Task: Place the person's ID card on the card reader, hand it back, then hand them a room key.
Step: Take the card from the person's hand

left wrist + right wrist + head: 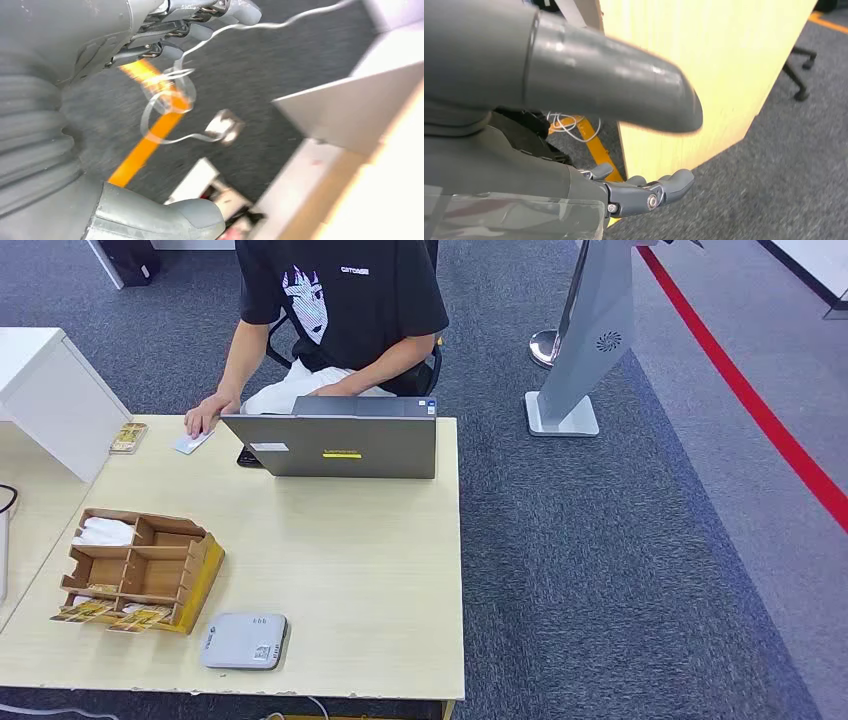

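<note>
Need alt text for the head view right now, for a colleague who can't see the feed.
A seated person's hand rests beside a pale card at the far edge of a wooden table, behind an open laptop. Nearer the camera sit a grey card reader and a wooden organiser holding cards.

card reader (244,641) before organizer (135,570), laptop (335,436) behind

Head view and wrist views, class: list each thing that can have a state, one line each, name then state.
laptop: open, screen facing the person
ID card: flat on the table, under the person's hand
card reader: nothing on it
organizer: holds white items and cards
left hand: holds nothing
right hand: holds nothing
</note>
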`<state>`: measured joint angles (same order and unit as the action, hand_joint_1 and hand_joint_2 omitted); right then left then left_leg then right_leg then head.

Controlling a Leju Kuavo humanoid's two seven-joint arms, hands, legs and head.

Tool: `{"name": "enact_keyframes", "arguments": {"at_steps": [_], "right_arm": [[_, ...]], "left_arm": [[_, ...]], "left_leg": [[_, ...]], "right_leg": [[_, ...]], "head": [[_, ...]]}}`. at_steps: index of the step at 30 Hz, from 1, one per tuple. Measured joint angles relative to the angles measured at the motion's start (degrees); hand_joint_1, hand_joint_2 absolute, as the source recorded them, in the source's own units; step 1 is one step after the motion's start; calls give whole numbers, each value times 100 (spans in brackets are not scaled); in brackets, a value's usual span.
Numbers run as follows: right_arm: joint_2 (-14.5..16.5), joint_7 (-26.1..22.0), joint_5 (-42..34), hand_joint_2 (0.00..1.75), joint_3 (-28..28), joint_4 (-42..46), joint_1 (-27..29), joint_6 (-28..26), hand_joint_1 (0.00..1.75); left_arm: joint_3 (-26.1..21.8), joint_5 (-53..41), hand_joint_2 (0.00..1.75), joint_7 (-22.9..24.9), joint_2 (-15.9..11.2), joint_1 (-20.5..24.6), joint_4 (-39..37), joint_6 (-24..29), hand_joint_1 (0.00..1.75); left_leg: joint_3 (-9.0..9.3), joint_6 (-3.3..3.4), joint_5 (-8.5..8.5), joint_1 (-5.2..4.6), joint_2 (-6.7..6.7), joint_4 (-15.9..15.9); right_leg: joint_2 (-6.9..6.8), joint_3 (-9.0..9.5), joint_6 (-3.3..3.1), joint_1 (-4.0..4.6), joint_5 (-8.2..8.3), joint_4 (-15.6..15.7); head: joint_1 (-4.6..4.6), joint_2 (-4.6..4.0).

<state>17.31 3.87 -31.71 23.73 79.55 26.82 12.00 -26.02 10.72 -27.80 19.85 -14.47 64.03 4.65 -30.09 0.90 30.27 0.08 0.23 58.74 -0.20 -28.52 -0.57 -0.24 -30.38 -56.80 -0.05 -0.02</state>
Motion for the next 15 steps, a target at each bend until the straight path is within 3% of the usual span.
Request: {"name": "enact_keyframes", "arguments": {"at_steps": [5,15], "right_arm": [[0,-63,237,175,29,-14,-63,54,0],[0,-74,456,175,19,300,41,-282,0]], "left_arm": [[-131,-139,175,-286,3,-55,453,-104,0],[-558,58,175,101,11,-329,2252,-185,0]], "left_leg": [[0,0,0,0,-1,0],[-4,0,-1,0,-4,0]], "right_leg": [[-2,-1,-1,0,0,-2],[-3,-4,-1,0,0,-3]], "head": [[-1,0],[0,0]]}}
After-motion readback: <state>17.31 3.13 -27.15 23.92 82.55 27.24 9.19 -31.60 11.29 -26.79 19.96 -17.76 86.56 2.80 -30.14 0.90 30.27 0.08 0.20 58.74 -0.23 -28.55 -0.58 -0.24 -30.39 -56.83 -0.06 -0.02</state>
